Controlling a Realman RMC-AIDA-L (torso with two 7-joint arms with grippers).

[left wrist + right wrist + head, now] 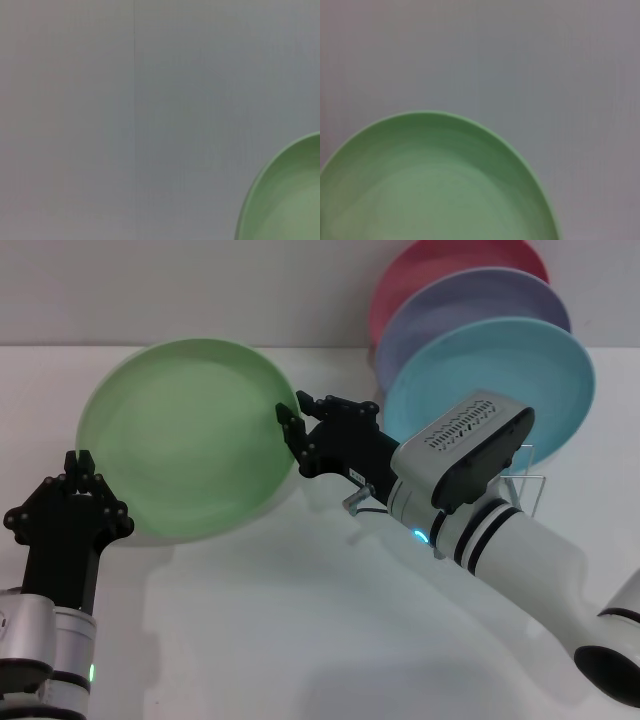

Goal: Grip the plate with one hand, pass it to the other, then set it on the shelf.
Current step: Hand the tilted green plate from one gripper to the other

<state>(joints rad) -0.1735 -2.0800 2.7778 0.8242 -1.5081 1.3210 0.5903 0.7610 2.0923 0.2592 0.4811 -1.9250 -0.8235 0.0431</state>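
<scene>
I work at what looks like a lab test bench: a bare white table point(300, 640) set against a plain grey-white wall point(200, 290). Along its far right edge, plastic plates point(500, 370) stand in a wire rack point(528, 485), props with no household clutter around them.

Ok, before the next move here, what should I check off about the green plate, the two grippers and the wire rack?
1. Right gripper clamped on the rim of the plate: ok.
2. Plate lifted off the table and tilted up: ok.
3. Left gripper clear of the plate: cannot tell; it sits right at the plate's lower left edge.
4. Free slot on the shelf in front of the turquoise plate: cannot tell; the right arm hides most of the rack.
</scene>
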